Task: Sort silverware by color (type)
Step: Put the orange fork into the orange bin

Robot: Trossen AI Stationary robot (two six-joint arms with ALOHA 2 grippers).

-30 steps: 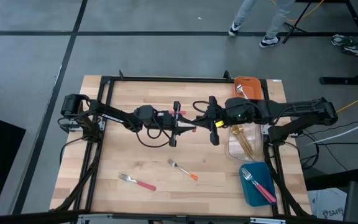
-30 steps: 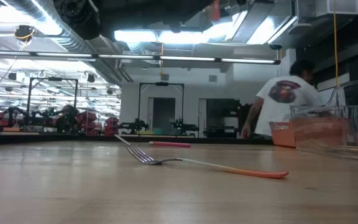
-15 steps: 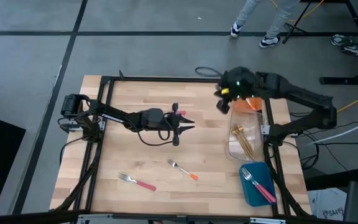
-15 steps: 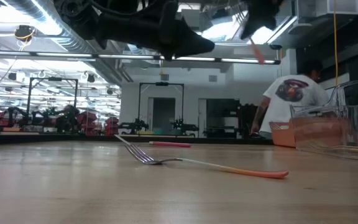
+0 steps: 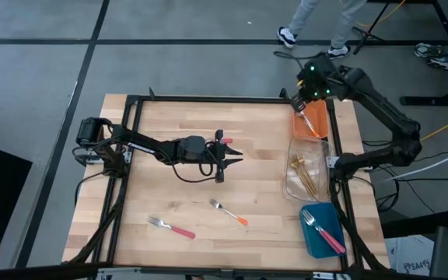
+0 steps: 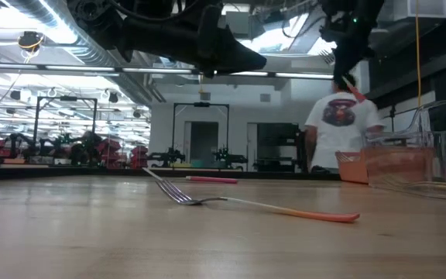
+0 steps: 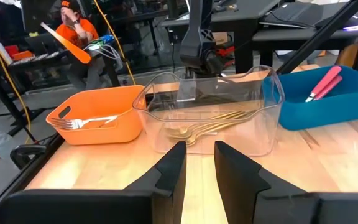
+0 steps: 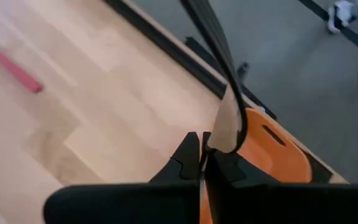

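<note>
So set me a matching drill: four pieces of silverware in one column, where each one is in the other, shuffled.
Things:
1. gold forks
2. pink-handled pair
3. silver fork
4. orange-handled utensil

Places:
A. orange bin
B. right end effector, shut on it in the air
C. blue bin
D. clear bin

Pairs: 1-D, 2-C, 3-A, 4-B
</note>
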